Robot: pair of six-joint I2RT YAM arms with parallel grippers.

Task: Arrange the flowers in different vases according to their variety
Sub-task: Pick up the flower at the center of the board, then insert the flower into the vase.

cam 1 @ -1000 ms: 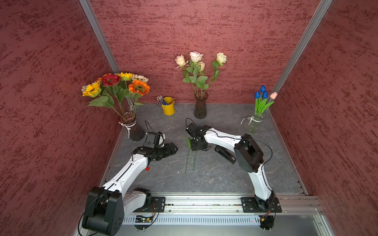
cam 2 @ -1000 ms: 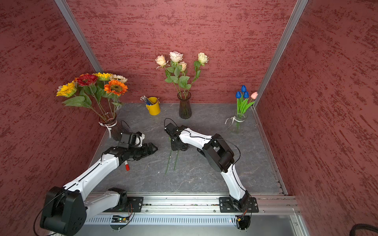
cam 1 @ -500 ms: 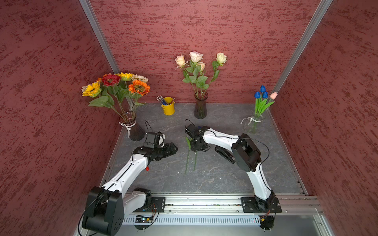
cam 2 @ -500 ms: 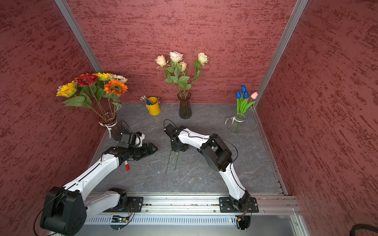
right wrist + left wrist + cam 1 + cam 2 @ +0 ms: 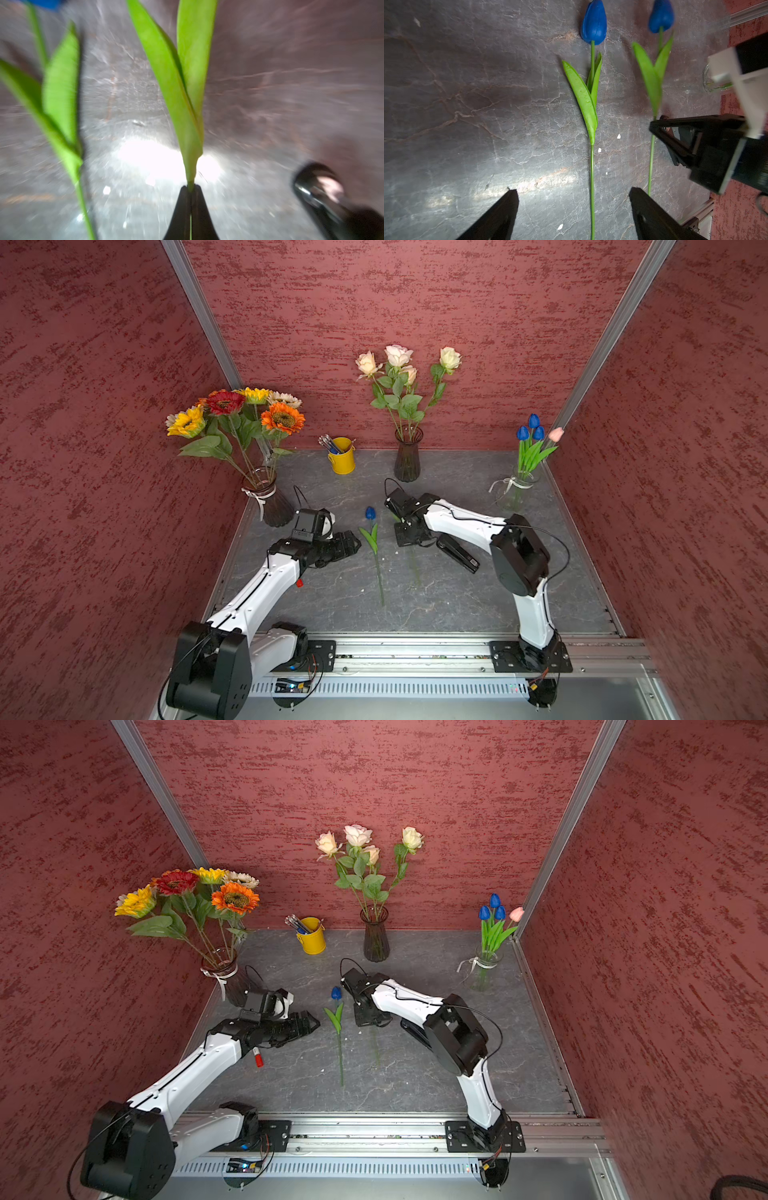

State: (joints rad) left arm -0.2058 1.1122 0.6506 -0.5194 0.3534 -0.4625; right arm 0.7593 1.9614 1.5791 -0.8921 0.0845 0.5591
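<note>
A grey, marble-veined surface [image 5: 457,605] is being shown from above, with two white-and-black robot arms reaching in over it.

The right hand [image 5: 190,190] is being kept fully closed on the thin green stem of a blue artificial tulip, the gripped tulip [image 5: 652,83], just below its two leaves. In both top views its bloom is being hidden beneath the arm. Whether it is being lifted off the surface cannot be told.

A second blue artificial tulip, the loose tulip [image 5: 376,545], is lying flat just beside it, between the two hands, with its bloom pointing toward the back wall. The left hand [image 5: 351,541] is being held wide open with nothing in it, low over the surface near the loose tulip's leaves. In the left wrist view the stem is being seen between the black fingertips [image 5: 508,199].

Three vases are standing along the back:
- At the left, a dark ribbed glass vase tied with white ribbon [image 5: 272,506] is holding red, orange, yellow and cream sunflowers [image 5: 249,414].
- In the middle, a dark ribbed glass vase without ribbon [image 5: 407,460] is holding cream and pale pink roses [image 5: 399,364].
- At the right, a small clear glass vase with white ribbon [image 5: 513,495] is holding three blue tulips and one pink [image 5: 534,435].

A small yellow metal bucket [image 5: 343,462] of pens is standing between the dark vases. A black stapler-shaped object [image 5: 457,551] is lying beside the right arm.
</note>
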